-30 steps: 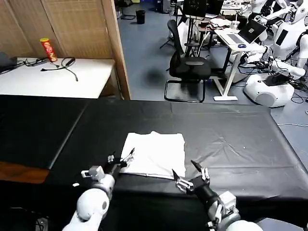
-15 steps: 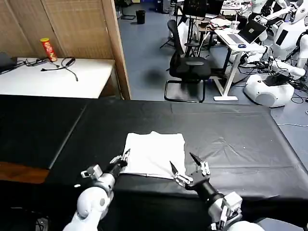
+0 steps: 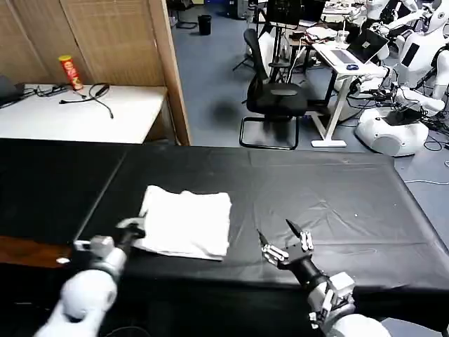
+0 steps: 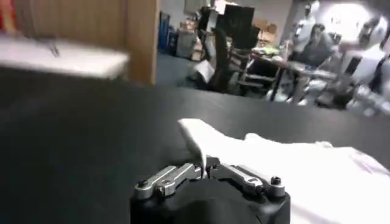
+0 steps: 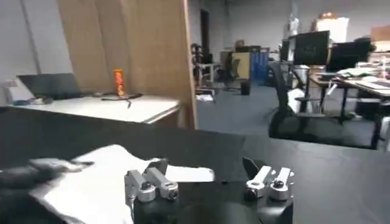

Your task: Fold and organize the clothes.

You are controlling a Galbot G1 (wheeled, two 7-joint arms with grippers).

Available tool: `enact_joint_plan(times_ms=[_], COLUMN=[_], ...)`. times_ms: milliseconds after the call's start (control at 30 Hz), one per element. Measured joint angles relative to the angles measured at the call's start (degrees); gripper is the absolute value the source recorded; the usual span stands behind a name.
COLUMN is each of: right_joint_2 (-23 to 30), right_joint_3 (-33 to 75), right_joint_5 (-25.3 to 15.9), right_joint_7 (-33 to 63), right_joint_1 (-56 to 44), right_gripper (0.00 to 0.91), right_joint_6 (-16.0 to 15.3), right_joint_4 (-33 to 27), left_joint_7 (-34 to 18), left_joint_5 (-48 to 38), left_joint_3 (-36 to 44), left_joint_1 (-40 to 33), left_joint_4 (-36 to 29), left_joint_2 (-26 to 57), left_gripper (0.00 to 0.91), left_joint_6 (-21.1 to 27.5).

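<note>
Item 1: T-shirt [image 3: 186, 222], white, folded into a compact rectangle, plain side up. It lies flat on the black table cover [image 3: 337, 189], toward my near-left part of it, well short of the wooden partition [image 3: 172, 70] behind.

Item 2: my left gripper [image 3: 132, 231], at the shirt's near-left corner. Jaws together, pinching a raised flap of the shirt's edge, as my left wrist view shows [image 4: 205, 163].

Item 3: my right gripper [image 3: 284, 239], on the other side of the shirt, apart from its right edge, touching no cloth. Jaws spread wide, nothing between them.

Item 4, risks, by my judgement: I hold the shirt by one corner alone. A further pull from that pinch could drag the top layer off the lower ones and open the fold, or skew the rectangle. The near edge of the shirt sits close to the table's front edge; a tug toward me could slide it over.
</note>
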Motion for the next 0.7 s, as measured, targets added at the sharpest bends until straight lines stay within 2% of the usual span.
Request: enact_joint_plan(times_ms=[200,367,500,700], right_joint_2=[1.4,2.31,2.68,3.28], right_joint_3=[-0.22,-0.37,-0.31,0.39], right_joint_5=[-0.11,-0.89,-1.58,-1.61], right_joint_7=[0.04,0.03,-0.05,-0.08], right_joint_1=[1.17,1.36,0.42,-0.8], right_gripper=[0.878,0.878,0.878,0.878], right_joint_6=[0.01,0.02,0.11,0.07], right_joint_4=[-1.91,-2.36,-2.05,-1.35], left_joint_7=[-0.51,-2.06,-3.21,-4.37], left_joint_5=[1.35,4.48,5.67,10.39], left_joint_3=[-9.14,-11.35,-7.08,6.85], left_joint_1=[1.28,1.72,1.49,-1.53], left_joint_4=[-1.74,-5.19,-8.34,-6.26], left_joint_2=[12.24,15.78,13.35,4.4], left_gripper=[0.0,0.0,0.0,0.0], left_joint_6=[-0.59,1.11,2.26,1.91])
